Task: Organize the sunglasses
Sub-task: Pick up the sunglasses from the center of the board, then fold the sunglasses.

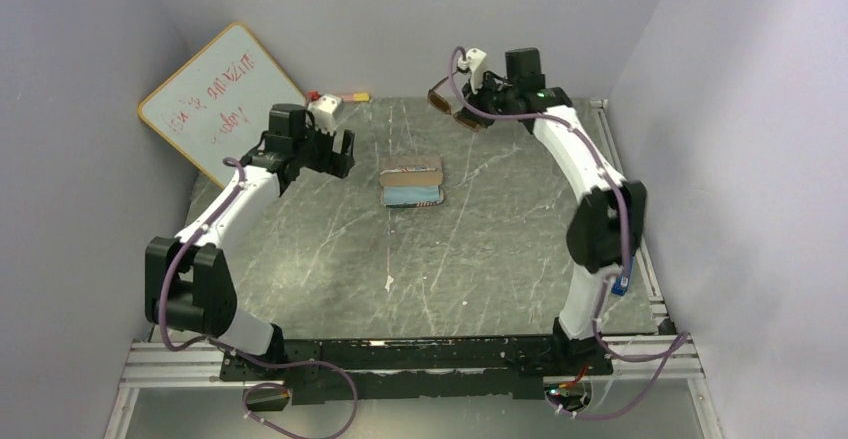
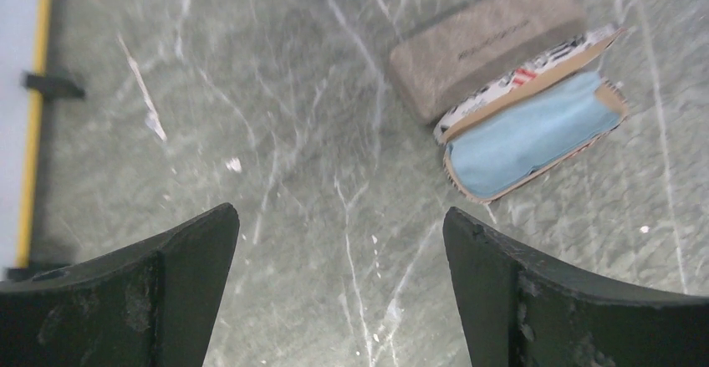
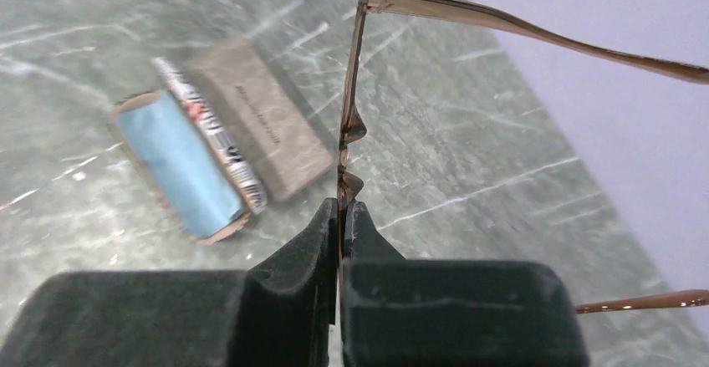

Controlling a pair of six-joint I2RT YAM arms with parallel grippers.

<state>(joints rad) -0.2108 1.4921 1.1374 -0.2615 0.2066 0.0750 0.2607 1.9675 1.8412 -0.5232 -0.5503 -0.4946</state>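
While we hold the brown sunglasses [image 1: 441, 98] aloft at the top view's upper right, nothing looks stowed yet | right gripper [image 3: 340, 216] pinched on the frame near the bridge, temples unfolded, lenses amber | left gripper [image 2: 339, 216] spread wide, empty | open blue-lined case [image 2: 535, 133] at centre, unfilled; casing remains.

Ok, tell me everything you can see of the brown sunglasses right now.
The brown sunglasses are held above the table, clamped by the right gripper on the front frame beside the nose bridge. The frame is thin, translucent brown and seemingly plastic, with both temple arms unfolded. Seen edge-on, the lenses barely show. Nothing else touches them.
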